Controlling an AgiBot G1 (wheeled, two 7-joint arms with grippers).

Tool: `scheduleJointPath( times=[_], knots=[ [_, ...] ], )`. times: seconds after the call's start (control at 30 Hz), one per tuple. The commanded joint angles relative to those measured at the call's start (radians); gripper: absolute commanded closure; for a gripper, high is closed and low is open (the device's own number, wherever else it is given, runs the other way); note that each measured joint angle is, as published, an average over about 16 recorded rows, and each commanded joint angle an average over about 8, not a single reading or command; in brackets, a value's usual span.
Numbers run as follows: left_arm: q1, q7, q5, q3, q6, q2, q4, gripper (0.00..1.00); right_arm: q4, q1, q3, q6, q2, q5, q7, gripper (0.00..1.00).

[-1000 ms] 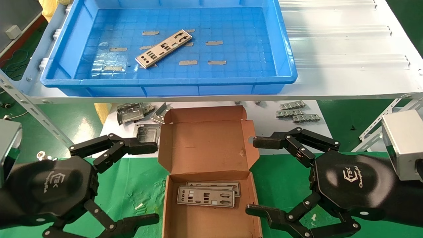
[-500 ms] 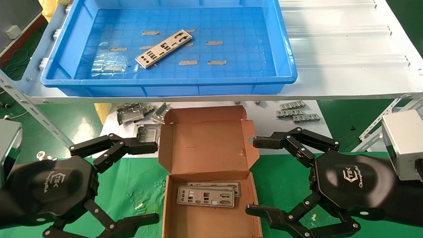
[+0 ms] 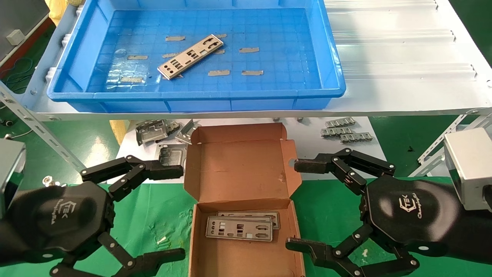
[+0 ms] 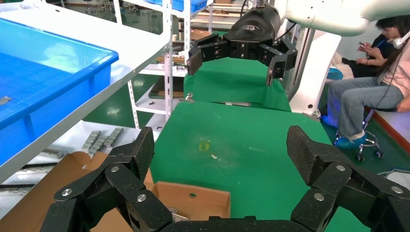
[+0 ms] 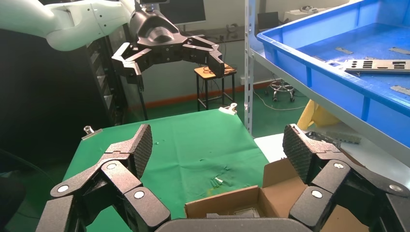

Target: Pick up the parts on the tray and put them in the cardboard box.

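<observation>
One silvery punched part (image 3: 191, 56) lies slantwise on the floor of the blue tray (image 3: 196, 94) on the white shelf; it also shows in the right wrist view (image 5: 377, 65). The open cardboard box (image 3: 242, 215) sits below on the green cloth and holds three parts (image 3: 240, 227), stacked. My left gripper (image 3: 175, 211) is open and empty to the left of the box. My right gripper (image 3: 296, 204) is open and empty to the right of the box. Both hover low, apart from the box.
Bent grey brackets (image 3: 152, 130) lie on a white board behind the box at the left, ribbed strips (image 3: 344, 130) at the right. The shelf's front edge (image 3: 346, 111) overhangs the box's far end. A slanted metal strut (image 3: 42, 130) runs at the left.
</observation>
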Motion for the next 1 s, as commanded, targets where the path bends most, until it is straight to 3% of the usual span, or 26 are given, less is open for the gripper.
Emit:
scheduleJointPath(
  times=[0.03, 1.0],
  knots=[
    [0.000, 0.000, 0.000, 0.000, 0.000, 0.000, 0.000, 0.00, 0.000, 0.000, 0.000, 0.000, 0.000, 0.000, 0.000, 0.00],
    [0.000, 0.000, 0.000, 0.000, 0.000, 0.000, 0.000, 0.00, 0.000, 0.000, 0.000, 0.000, 0.000, 0.000, 0.000, 0.00]
  ],
)
